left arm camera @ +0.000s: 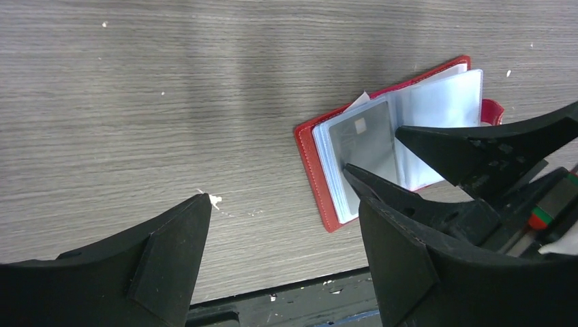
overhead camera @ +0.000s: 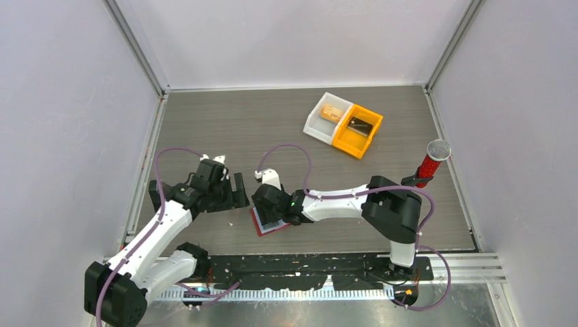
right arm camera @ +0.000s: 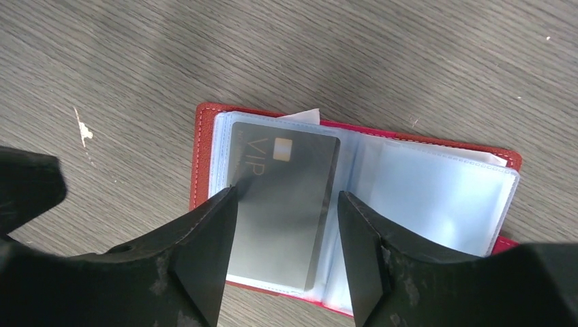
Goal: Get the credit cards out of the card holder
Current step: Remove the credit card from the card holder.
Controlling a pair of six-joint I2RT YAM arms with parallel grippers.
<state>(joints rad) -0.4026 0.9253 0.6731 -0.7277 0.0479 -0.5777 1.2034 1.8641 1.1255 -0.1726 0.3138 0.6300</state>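
The red card holder (right arm camera: 202, 157) lies open on the table, its clear sleeves facing up. A grey credit card (right arm camera: 290, 163) marked VIP sits in the left sleeve; the right-hand sleeve (right arm camera: 436, 197) looks empty. My right gripper (right arm camera: 286, 194) hovers over it, open, one fingertip at each long edge of the card. From above, the right gripper (overhead camera: 269, 208) hides most of the card holder (overhead camera: 262, 229). My left gripper (left arm camera: 283, 199) is open just left of the card holder (left arm camera: 310, 157), with only bare table between its fingers.
A white bin (overhead camera: 326, 116) holding a tan card and an orange bin (overhead camera: 357, 129) holding a dark card stand together at the back right. A red microphone-like post (overhead camera: 429, 163) stands at the right. The table's near edge and a black rail (left arm camera: 286, 300) lie just below the left gripper.
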